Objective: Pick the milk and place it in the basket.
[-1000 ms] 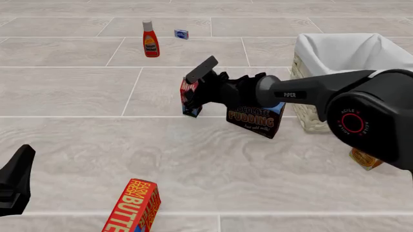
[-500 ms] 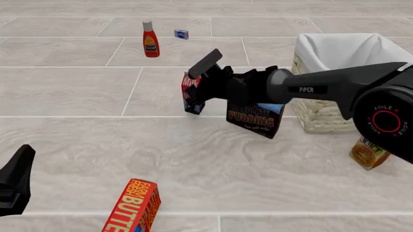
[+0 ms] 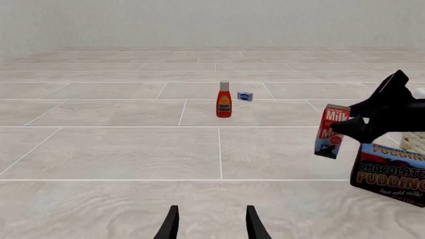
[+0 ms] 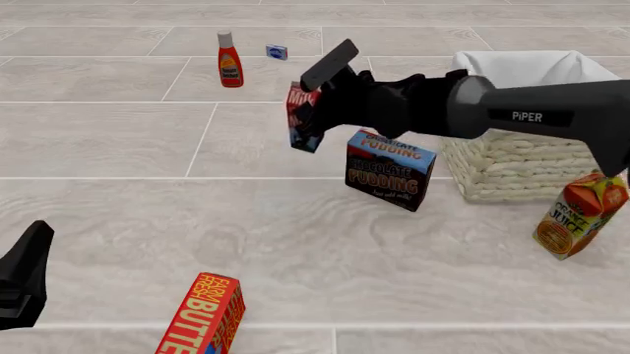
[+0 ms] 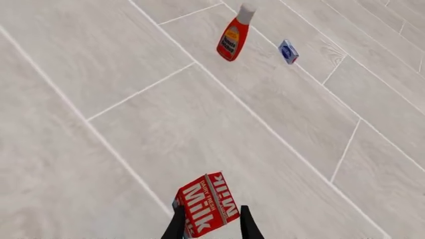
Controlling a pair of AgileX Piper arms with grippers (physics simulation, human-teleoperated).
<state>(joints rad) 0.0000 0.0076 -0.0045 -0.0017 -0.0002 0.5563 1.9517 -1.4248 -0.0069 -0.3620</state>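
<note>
The milk (image 4: 301, 118) is a small red carton with white lettering and a dark blue lower part. My right gripper (image 4: 313, 110) is shut on it and holds it tilted in the air above the floor, left of the basket (image 4: 512, 166). The carton also shows between the fingers in the right wrist view (image 5: 207, 204) and in the left wrist view (image 3: 331, 130). The basket is pale wicker with a white cloth lining, at the right. My left gripper (image 3: 209, 224) is open and empty, low at the near left (image 4: 22, 284).
A chocolate pudding box (image 4: 390, 169) stands just below the right arm. An orange juice carton (image 4: 579, 214) stands at the near right by the basket. A red butter box (image 4: 203, 316) lies near the front. A ketchup bottle (image 4: 229, 60) and a small blue box (image 4: 277, 51) stand far back.
My right gripper has lifted the milk off the floor, up and slightly right toward the basket. The orange juice carton has come into fuller view. The left arm has not moved.
</note>
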